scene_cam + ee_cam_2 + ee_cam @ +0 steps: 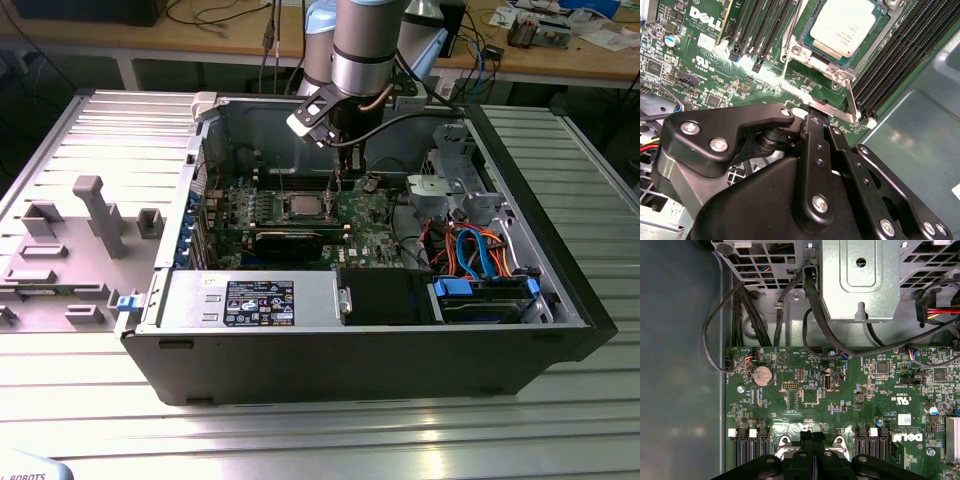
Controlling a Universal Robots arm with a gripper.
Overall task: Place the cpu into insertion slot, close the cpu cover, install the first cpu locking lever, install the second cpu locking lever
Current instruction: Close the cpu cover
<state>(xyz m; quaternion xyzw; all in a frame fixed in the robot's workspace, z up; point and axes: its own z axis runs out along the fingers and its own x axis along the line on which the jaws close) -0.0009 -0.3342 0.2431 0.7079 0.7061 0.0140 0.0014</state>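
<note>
The cpu, a silver-topped square chip, lies flat in the insertion slot, which is hidden beneath it. The cpu cover, a silvery frame, stands open at the socket's side by my gripper. Thin metal lever rods run along the socket's sides. In the exterior view the cpu sits mid-board, and my gripper hangs just to its right. My gripper is shut, fingers pressed together, tips at the cover's near edge; I cannot tell if they touch it. The shut gripper sits between the socket's corner brackets.
Black memory slots flank the socket on both sides. A metal drive cage and black cables lie beyond the green board. Orange and blue cables fill the case's right. A grey fixture tray lies at the exterior view's left.
</note>
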